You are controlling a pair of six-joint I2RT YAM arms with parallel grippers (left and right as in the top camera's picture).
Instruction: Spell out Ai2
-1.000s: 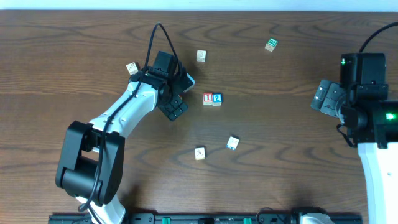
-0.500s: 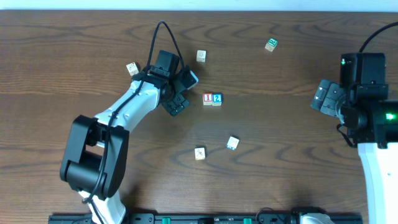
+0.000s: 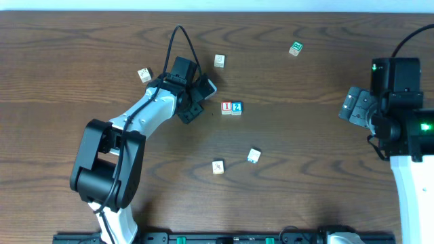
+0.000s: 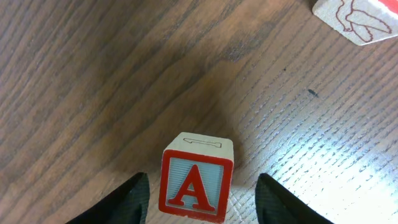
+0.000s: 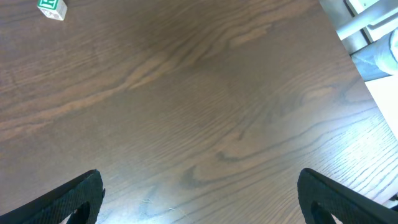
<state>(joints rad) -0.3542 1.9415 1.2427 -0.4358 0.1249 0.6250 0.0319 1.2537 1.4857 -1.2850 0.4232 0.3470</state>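
Note:
The red-and-white "A" cube (image 4: 198, 185) stands on the table between the fingers of my left gripper (image 4: 200, 202). A narrow gap shows on each side of it, so the jaws are open around it without touching. From overhead, the left gripper (image 3: 195, 98) covers that cube. Just right of it, the red "1" cube (image 3: 226, 107) and the blue "2" cube (image 3: 237, 107) sit side by side, touching. My right gripper (image 3: 351, 107) stays at the far right, and its wrist view shows it (image 5: 200, 198) wide open over bare wood.
A green-marked cube (image 3: 296, 47) lies at the back right. Pale cubes lie at the back (image 3: 220, 61), back left (image 3: 144, 74) and front middle (image 3: 218, 167) (image 3: 253, 156). A pale cube face with a red line drawing (image 4: 354, 18) lies ahead of the left gripper.
The left gripper's fingers have drawn in from wide open to close beside the "A" cube, and the left arm has shifted slightly toward the back. The right arm has not moved.

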